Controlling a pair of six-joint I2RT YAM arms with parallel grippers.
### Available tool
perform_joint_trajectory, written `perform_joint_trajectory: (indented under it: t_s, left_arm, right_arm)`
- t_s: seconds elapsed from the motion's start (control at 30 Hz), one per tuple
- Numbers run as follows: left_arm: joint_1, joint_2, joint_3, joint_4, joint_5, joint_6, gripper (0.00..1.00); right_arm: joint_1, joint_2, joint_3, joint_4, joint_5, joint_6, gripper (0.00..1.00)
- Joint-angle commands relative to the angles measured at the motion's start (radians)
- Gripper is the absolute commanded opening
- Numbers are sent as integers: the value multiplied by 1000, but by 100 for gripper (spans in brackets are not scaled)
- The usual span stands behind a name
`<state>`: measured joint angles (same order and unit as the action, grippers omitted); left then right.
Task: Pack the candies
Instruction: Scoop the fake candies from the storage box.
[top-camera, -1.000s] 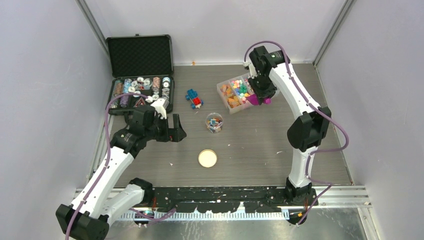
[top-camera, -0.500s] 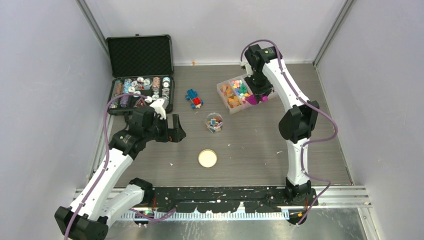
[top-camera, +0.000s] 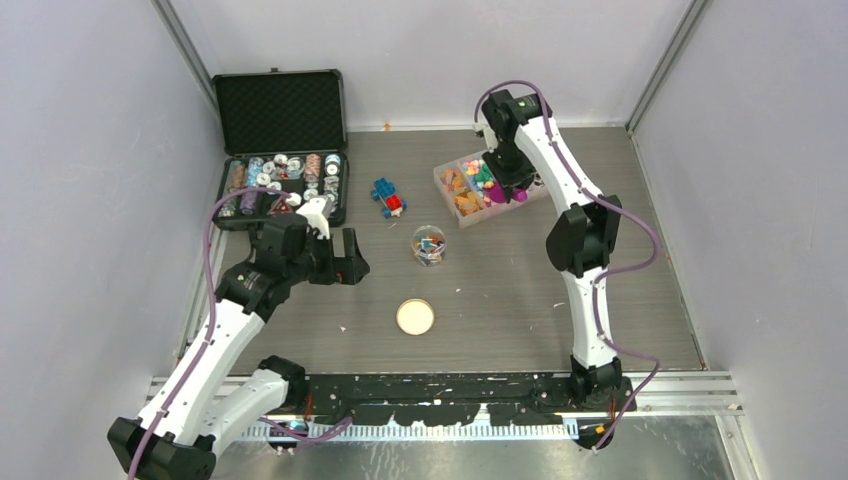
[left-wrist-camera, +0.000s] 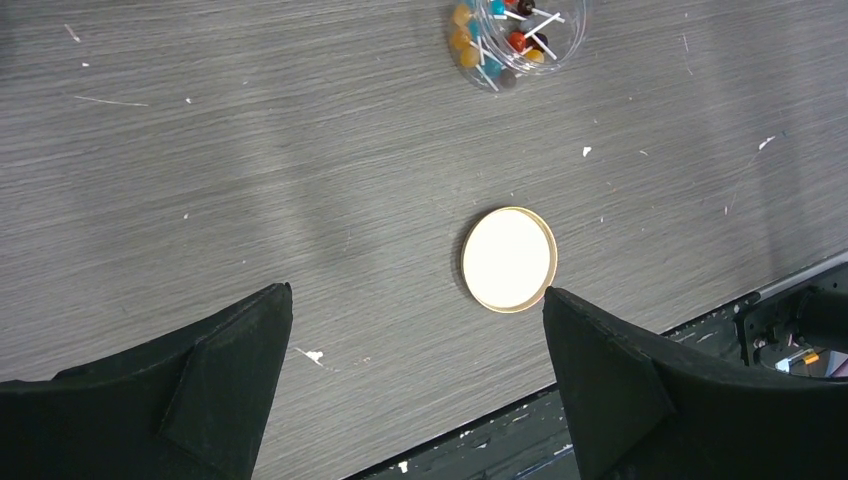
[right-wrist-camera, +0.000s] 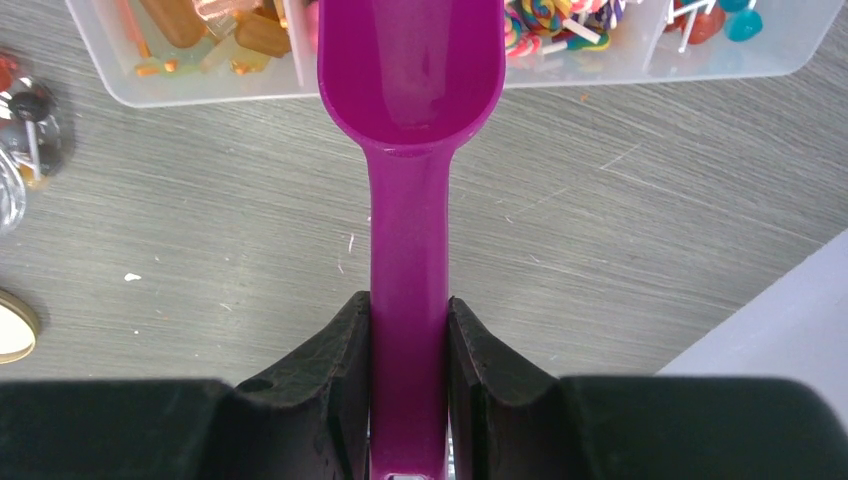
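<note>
Open black case (top-camera: 280, 110) far left, perhaps spools (top-camera: 300, 170) inside; brick toy (top-camera: 388, 197) near.

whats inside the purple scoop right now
Nothing visible: the purple scoop bowl looks empty. Its front end is cut off by the frame, above the clear tray of candies, so that part is unseen.

The candies (top-camera: 468, 186) I'm packing lie sorted in a clear divided tray (right-wrist-camera: 180, 92) at the back of the table, just right of the middle (top-camera: 520, 290): amber wrapped ones leftmost, bright mixed pieces and swirled lollipops beside them. A few fill the small clear jar (top-camera: 430, 260) mid-table.
</note>
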<state>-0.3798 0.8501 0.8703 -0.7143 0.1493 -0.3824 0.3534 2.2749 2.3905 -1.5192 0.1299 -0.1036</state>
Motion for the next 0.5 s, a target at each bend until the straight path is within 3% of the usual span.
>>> perform_joint_trajectory:
  t_s: [0.0,0.47]
  left_arm:
    - [-7,-21,7,8,-25,7,98]
    - [-10,-20,10,6,-34,7,98]
  right_arm:
    - [-2,20,31,11,1,-16,0]
    - [-37,-57,-139,181,-45,-28,1]
